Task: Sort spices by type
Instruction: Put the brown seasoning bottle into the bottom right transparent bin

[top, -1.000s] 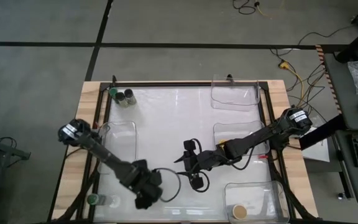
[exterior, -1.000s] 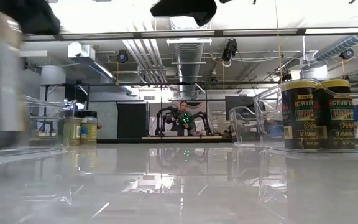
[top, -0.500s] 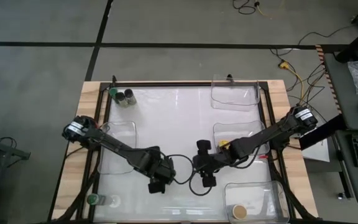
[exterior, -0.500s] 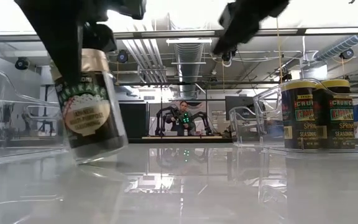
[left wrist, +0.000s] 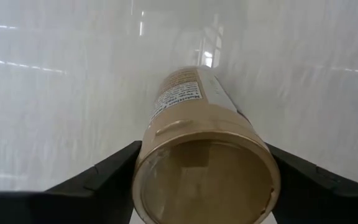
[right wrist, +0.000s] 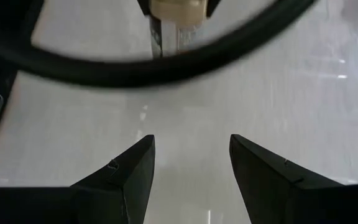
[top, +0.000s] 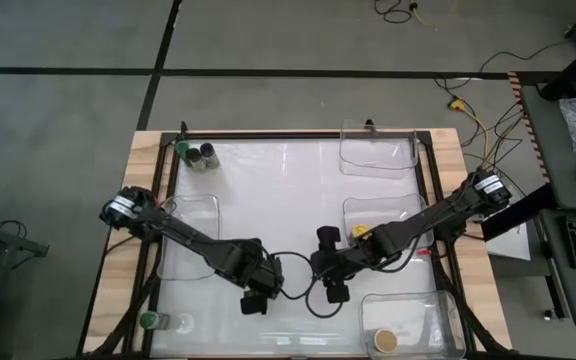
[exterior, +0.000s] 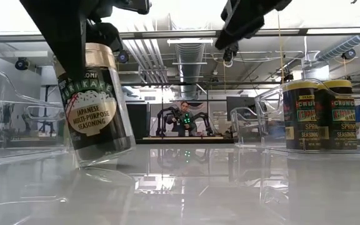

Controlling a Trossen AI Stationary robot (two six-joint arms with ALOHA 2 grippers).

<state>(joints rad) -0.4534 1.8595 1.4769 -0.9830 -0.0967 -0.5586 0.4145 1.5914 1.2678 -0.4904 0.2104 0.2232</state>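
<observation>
While the left gripper (top: 255,298) clasps the tan-lidded round glass seasoning jar (exterior: 95,103) between its fingers, tilted just above the white tabletop (top: 268,190), the right gripper (top: 332,289) waits just beside it, fingers apart and empty, facing the jar's lid end.

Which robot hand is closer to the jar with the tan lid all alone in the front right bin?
The right gripper. It hangs empty and open just left of that bin, near the jar. The left gripper is farther left, shut on another tan-lidded jar.
</observation>
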